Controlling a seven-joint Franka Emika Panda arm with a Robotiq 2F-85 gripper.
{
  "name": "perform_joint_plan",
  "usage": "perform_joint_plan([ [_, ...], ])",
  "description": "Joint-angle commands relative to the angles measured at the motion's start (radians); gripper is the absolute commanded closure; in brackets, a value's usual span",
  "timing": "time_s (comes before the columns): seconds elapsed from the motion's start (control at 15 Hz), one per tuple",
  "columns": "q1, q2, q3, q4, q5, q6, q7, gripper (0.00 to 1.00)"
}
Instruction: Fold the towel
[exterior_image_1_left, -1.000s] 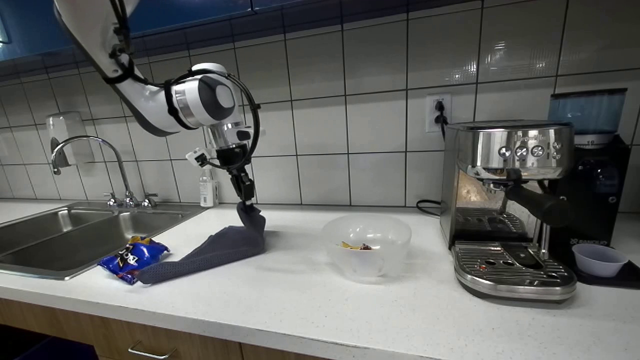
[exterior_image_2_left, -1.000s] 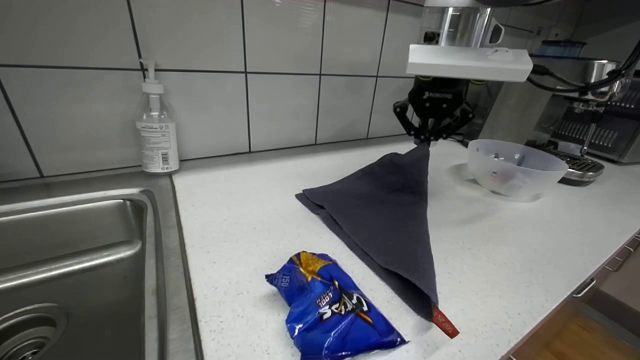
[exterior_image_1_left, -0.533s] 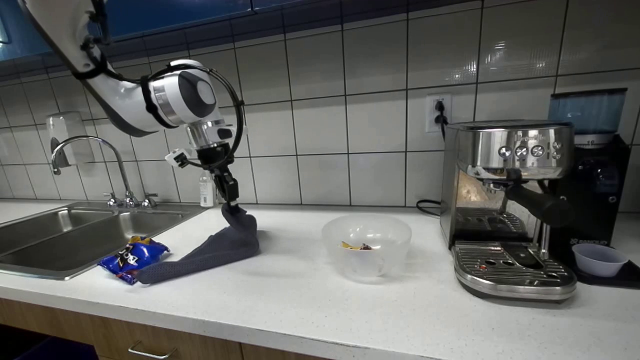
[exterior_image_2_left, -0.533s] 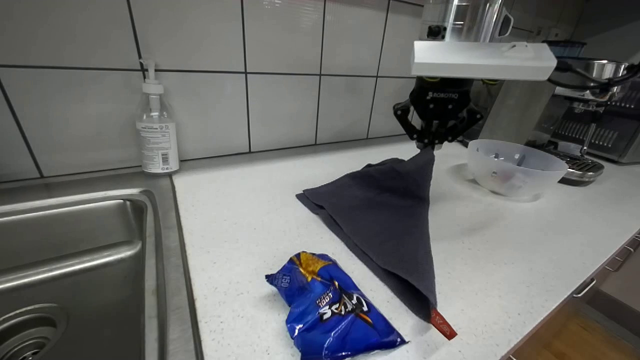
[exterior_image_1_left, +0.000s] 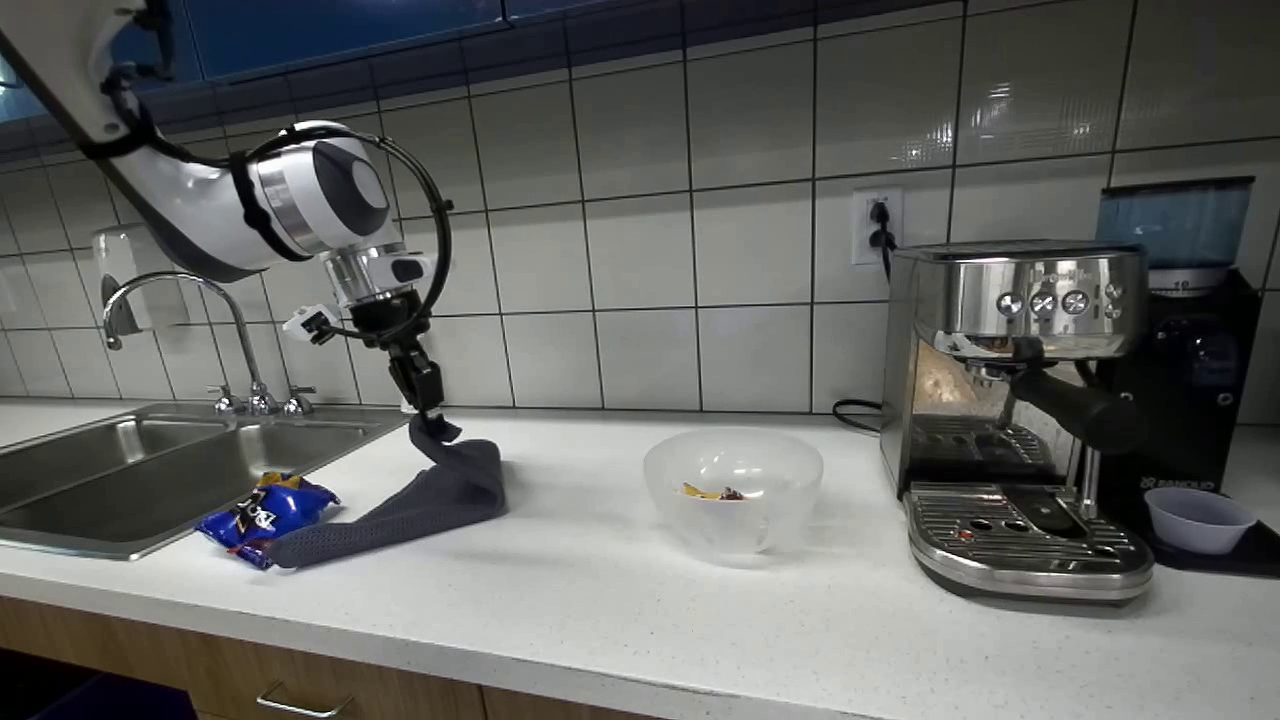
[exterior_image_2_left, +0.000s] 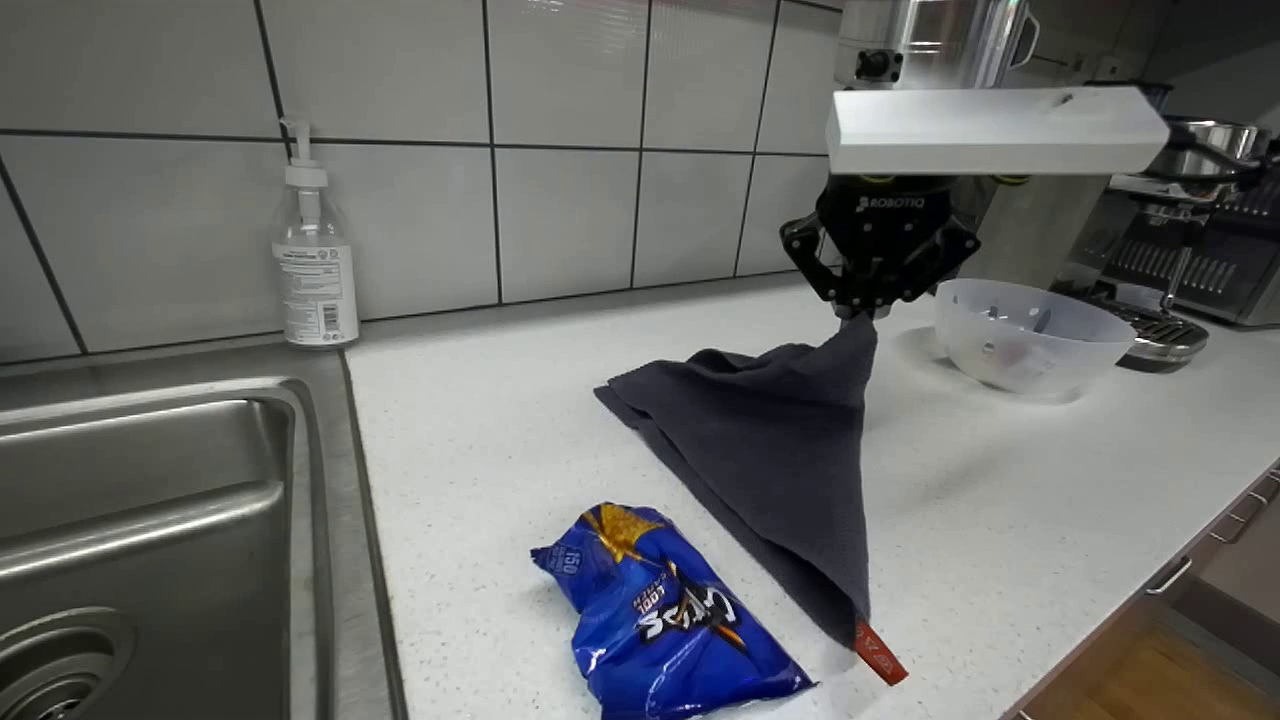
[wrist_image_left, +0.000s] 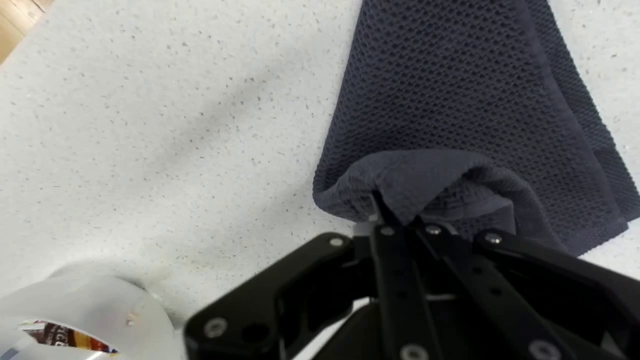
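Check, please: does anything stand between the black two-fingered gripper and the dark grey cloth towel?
Nothing visible does: the gripper is shut on the towel itself. The crinkled blue snack bag lies beside the towel.

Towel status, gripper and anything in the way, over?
Gripper shut on towel. Held end up, most of it on counter. Chip bag close beside, not touching; might crowd the fold.
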Motion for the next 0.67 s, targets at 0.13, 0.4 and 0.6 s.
perform_joint_plan([
  [0.13,0.007,-0.057,0.043,-0.057,-0.094,-0.012,0.091,0.99],
  [0.4,0.014,-0.059,0.064,-0.065,-0.142,-0.020,0.129,0.99],
  [0.6,0.021,-0.061,0.077,-0.070,-0.169,-0.024,0.148,0.99],
])
